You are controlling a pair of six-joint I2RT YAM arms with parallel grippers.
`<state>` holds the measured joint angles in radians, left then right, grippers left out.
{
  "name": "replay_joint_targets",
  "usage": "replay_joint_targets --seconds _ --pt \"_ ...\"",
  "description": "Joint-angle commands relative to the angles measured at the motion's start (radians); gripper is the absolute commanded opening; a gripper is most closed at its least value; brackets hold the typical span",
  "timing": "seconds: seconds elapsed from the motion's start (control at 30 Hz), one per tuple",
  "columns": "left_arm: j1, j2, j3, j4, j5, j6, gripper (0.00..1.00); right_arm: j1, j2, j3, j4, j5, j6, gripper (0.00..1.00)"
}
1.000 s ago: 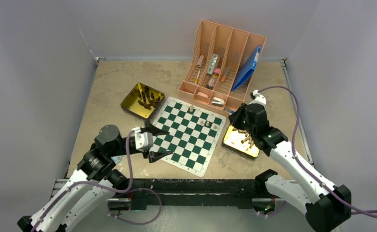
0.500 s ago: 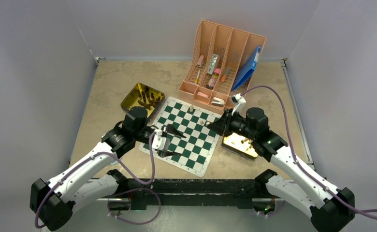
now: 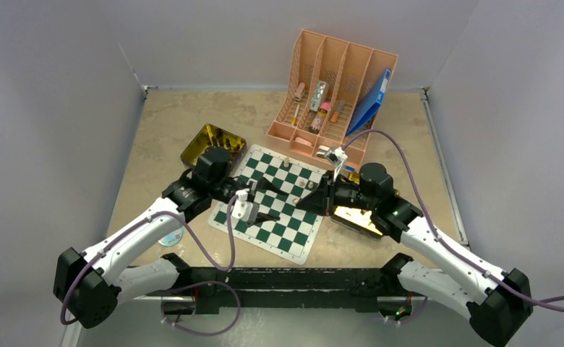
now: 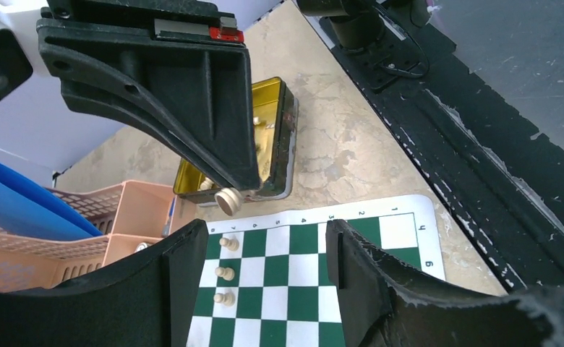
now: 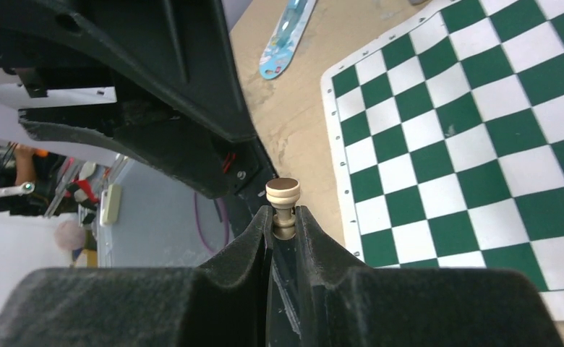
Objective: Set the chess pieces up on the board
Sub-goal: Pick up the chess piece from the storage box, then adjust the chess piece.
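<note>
The green and white board (image 3: 293, 231) lies at the table's centre. Four pale tan chess pieces (image 3: 301, 183) stand near its far edge; in the left wrist view three of them stand in a row (image 4: 225, 273). My right gripper (image 3: 302, 205) is shut on a pale tan piece (image 5: 283, 191) and holds it above the board's right half; the piece also shows in the left wrist view (image 4: 227, 200). My left gripper (image 3: 272, 201) is open and empty above the board's left half, facing the right one. Dark brown pieces lie in the left gold tin (image 3: 205, 137).
A second gold tin (image 3: 362, 220) with pale pieces sits right of the board, under my right arm. A pink desk organiser (image 3: 333, 101) with a blue folder (image 3: 369, 101) stands behind. A small blue flat object (image 3: 169, 238) lies left of the board.
My right gripper has swung left from the right tin to over the board, carrying the tan piece. My left arm has moved forward and right over the board's left half, jaws still open.
</note>
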<state>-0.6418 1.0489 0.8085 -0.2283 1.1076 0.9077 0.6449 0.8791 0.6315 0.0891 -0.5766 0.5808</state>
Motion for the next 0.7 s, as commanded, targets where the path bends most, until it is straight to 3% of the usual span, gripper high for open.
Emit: replay_joint_targets --seconds 0.0,0.67 --pt "-0.001 0.030 0.059 0.009 0.071 0.078 0.60 0.047 0.023 0.018 0.088 -0.038 0.019 0.17" --pt "-0.012 0.123 0.144 -0.181 0.135 0.198 0.44 0.087 0.089 -0.001 0.186 -0.094 0.046 0.17"
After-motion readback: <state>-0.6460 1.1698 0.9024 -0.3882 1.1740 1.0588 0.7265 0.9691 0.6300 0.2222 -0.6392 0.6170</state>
